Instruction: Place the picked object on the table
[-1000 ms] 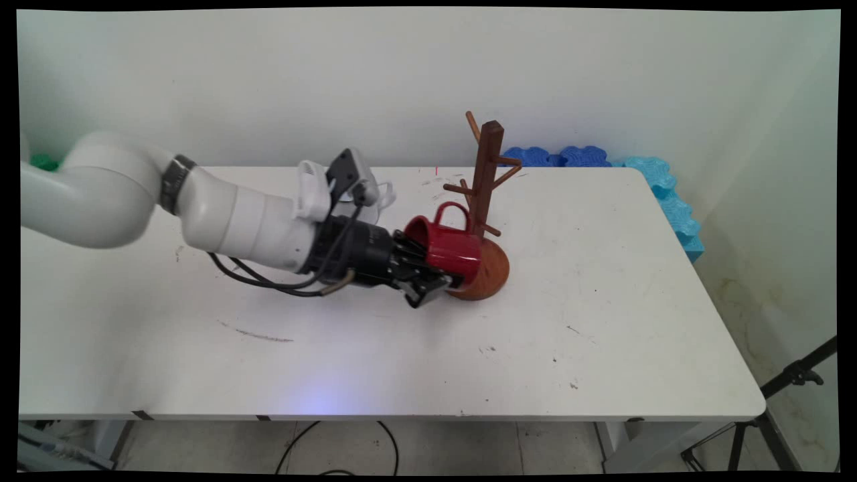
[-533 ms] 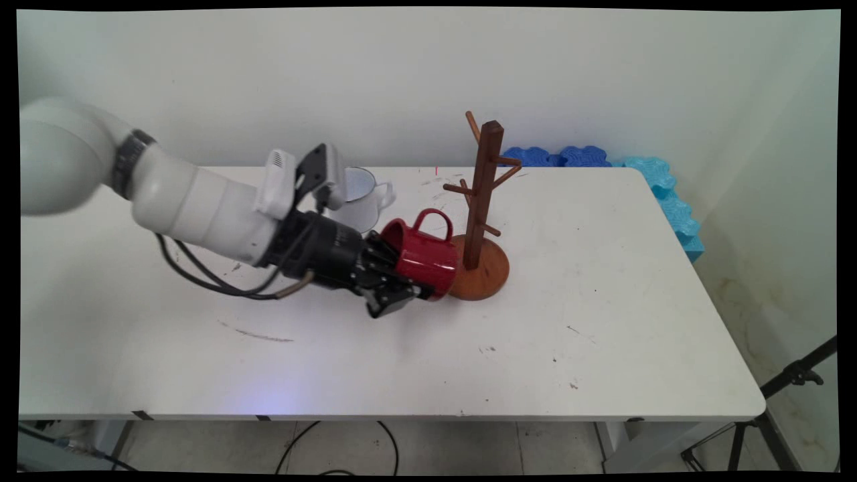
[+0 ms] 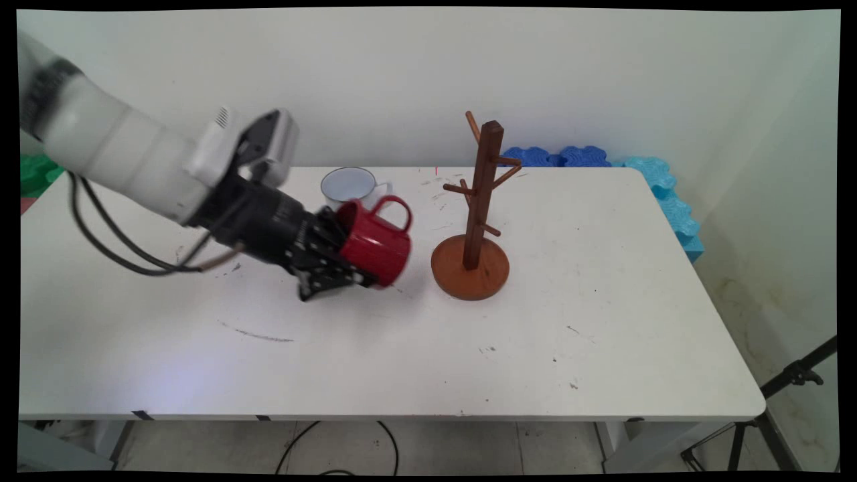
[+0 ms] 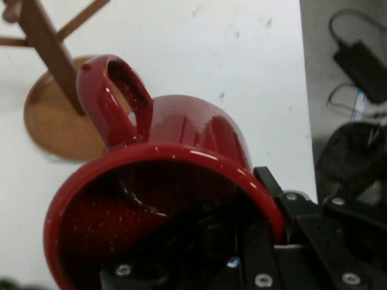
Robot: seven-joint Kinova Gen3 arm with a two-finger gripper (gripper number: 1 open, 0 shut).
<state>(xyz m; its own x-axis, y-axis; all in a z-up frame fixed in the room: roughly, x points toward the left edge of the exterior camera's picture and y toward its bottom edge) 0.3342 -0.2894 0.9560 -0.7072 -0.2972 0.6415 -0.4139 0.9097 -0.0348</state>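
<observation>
- Hand view: my black two-finger gripper [image 4: 266, 226] is clamped on the rim of the shiny red mug with a loop handle [image 4: 199, 133]. One finger is inside the mug and one is outside on its wall.
- The red mug lies on its side in the grip. Its open mouth faces the camera and its handle [image 4: 112, 96] points up.
- In the main view, the gripper [image 3: 351, 271] holds the red mug [image 3: 375, 244] a bit left of the middle of the flat white table [image 3: 602, 301]. A soft shadow lies under the mug, so I think it is off the table top.
- What changed: one second ago the red mug was right up against the brown wooden mug tree with little pegs [image 3: 483, 187], over its round base. Now the arm has pulled back to the left and come up a little, and the mug came with it.
- There is now a strip of bare table between the mug and the tree's round base [image 3: 469, 268]. No mug hangs on any peg.
- Room to move: the table is bare all along its near side and out to the right of the tree. The near edge is well away from the mug.
- Just behind the red mug stands a white metal mug with a thin handle [image 3: 348, 187]. The two overlap in the main view, so I cannot tell if they touch. That is the tight side.
- Farther back, wavy blue foam pieces [image 3: 656, 174] sit along the table's far right corner by the wall, well away from the gripper.
</observation>
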